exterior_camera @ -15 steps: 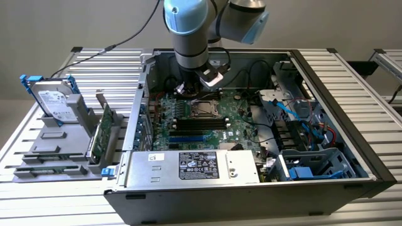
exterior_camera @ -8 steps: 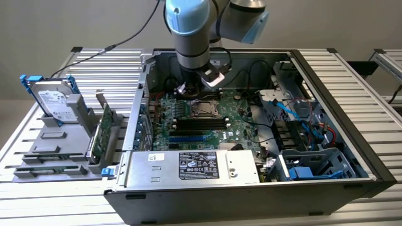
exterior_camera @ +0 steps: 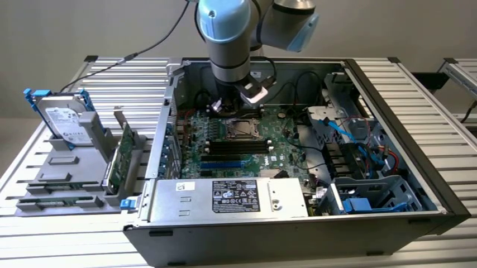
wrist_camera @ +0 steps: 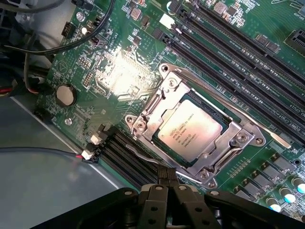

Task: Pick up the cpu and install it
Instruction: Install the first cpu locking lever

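The small square silver-grey cpu (wrist_camera: 189,130) lay in the steel socket frame (wrist_camera: 169,88) on the green motherboard (wrist_camera: 78,112). The jaws hung near it, pressed together and empty.

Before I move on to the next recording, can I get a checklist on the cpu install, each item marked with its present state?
1. cpu lies inside the socket frame: ok.
2. cpu sits flat, edges square with the frame: ok.
3. gripper shut, nothing between its fingers: ok.
4. gripper apart from the cpu, above the motherboard: ok.
5. socket levers latched: cannot tell.
6. black cables lie away from the socket frame: ok.
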Robot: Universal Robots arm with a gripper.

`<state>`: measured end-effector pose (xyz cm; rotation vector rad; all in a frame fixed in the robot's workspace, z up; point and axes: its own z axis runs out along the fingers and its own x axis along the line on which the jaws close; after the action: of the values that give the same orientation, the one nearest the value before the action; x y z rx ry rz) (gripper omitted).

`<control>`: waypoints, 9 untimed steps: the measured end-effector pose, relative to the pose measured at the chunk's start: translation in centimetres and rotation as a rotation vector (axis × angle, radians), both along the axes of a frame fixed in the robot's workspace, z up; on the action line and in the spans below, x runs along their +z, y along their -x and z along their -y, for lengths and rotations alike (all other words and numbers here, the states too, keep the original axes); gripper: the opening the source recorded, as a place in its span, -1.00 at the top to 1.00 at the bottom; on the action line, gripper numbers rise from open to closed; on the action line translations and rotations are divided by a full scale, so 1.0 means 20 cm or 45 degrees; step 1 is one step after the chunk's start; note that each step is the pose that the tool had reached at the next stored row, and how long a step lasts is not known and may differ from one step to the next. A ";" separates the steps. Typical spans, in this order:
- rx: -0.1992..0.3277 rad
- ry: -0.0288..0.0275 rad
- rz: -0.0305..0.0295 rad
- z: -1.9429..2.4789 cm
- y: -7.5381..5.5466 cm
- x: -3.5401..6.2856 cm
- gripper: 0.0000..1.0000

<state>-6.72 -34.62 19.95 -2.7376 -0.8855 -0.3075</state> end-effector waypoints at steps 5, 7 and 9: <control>0.000 0.0001 0.0002 0.000 -0.01 -0.009 0.79; 0.000 0.0001 0.0002 0.000 -0.01 -0.014 0.79; 0.000 0.0001 0.0002 0.000 -0.01 -0.018 0.79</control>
<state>-6.46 -34.62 19.59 -2.7376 -0.8856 -0.3077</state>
